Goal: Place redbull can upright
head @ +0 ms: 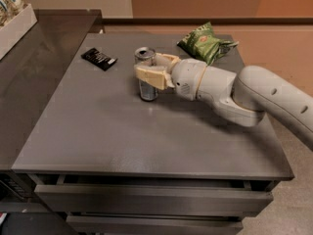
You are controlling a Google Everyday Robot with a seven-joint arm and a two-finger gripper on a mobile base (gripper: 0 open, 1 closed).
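A: So, where does the redbull can sit against the gripper?

B: Right between its fingers, at the far middle of the table. The arm reaches in from the right. One finger crosses the can's near side and the other lies behind it, so they straddle it about mid-height.

A: And its long axis?

B: Vertical, pull-tab end up. The base seems to rest on the tabletop, though the shadow there makes me less than sure.

A: Then the coming move?

B: I'd judge the rest of the release: spread the fingers sideways and draw back to the right, level, so neither finger tips the can toward the green snack bag.
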